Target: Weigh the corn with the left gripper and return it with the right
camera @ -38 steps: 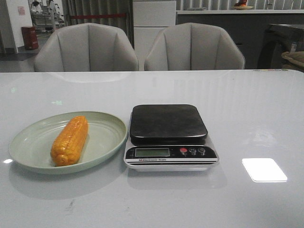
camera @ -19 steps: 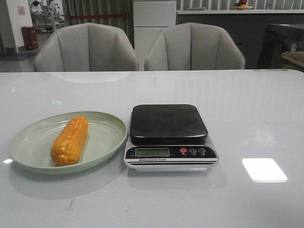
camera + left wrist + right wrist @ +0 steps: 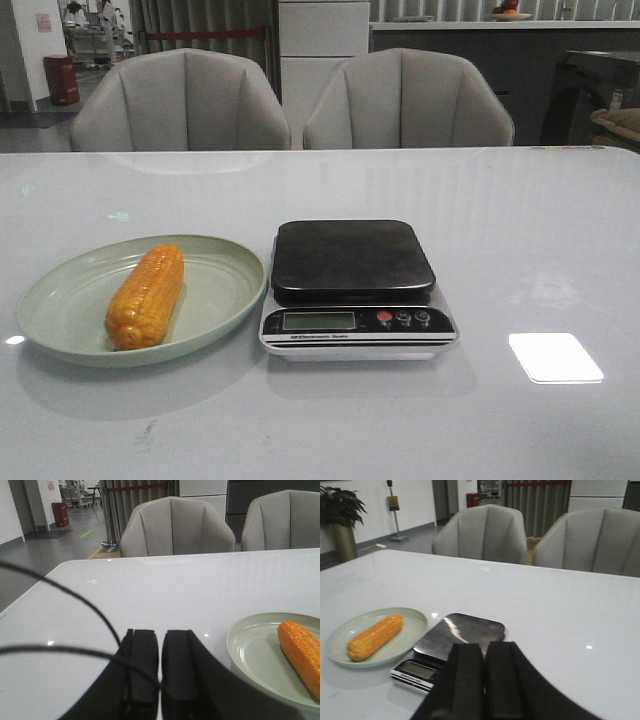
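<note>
The orange-yellow corn (image 3: 146, 295) lies on the pale green plate (image 3: 60, 300) at the left of the table; it also shows in the left wrist view (image 3: 301, 655) and the right wrist view (image 3: 375, 636). A kitchen scale (image 3: 355, 262) with a dark empty platform stands just right of the plate. My left gripper (image 3: 160, 637) is shut and empty, well above the table to the left of the plate (image 3: 250, 650). My right gripper (image 3: 485, 650) is shut and empty, on the near right side of the scale (image 3: 460, 635). Neither gripper shows in the front view.
Two grey chairs (image 3: 180, 100) (image 3: 408, 98) stand behind the table's far edge. A bright light patch (image 3: 555, 357) lies on the table right of the scale. Black cables (image 3: 75, 600) loop across the left wrist view.
</note>
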Available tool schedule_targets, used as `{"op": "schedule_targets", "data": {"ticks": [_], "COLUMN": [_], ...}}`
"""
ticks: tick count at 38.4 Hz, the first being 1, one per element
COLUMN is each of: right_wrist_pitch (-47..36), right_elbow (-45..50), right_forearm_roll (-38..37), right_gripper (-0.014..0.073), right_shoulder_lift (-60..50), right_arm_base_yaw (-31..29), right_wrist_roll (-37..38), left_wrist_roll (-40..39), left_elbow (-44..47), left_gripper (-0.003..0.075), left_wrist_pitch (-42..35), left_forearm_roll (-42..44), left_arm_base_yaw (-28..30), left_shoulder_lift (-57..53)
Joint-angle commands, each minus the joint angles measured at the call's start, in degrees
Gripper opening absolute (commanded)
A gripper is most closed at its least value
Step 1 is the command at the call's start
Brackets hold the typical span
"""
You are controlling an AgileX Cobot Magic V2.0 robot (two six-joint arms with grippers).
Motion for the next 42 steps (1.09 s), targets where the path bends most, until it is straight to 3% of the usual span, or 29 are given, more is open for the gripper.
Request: {"op": "schedule_targets", "data": {"ticks": [1, 7, 12, 42], "right_wrist_pitch": [-4.97, -6.20, -11.34, -12.53], "right_elbow": [0.67, 5.70, 10.66, 12.46], "right_forearm_roll": [-2.80, -2.80, -2.80, -2.80], "right_gripper": [0.0134, 0.0134, 0.0134, 0.0134], "right_shoulder_lift": [-0.08, -5.52, -10.12, -10.11], "right_arm_base_yaw": [-5.18, -14.66, -18.32, -18.60], "right_wrist_roll": [-0.45, -0.45, -0.45, -0.45], "left_wrist_roll": [-0.11, -0.11, -0.11, -0.11], "left_elbow": [1.80, 1.80, 1.80, 1.80], "left_gripper": [0.0144, 0.0144, 0.0144, 0.0144], "left_wrist_pitch": [-4.74, -4.74, -4.74, -4.74], "left_forearm_roll": [-0.03, -0.03, -0.03, -0.03], "left_arm_base_yaw": [0.16, 0.16, 0.16, 0.16], "left_shoulder_lift": [-1.21, -1.21, -1.21, -1.11]}}
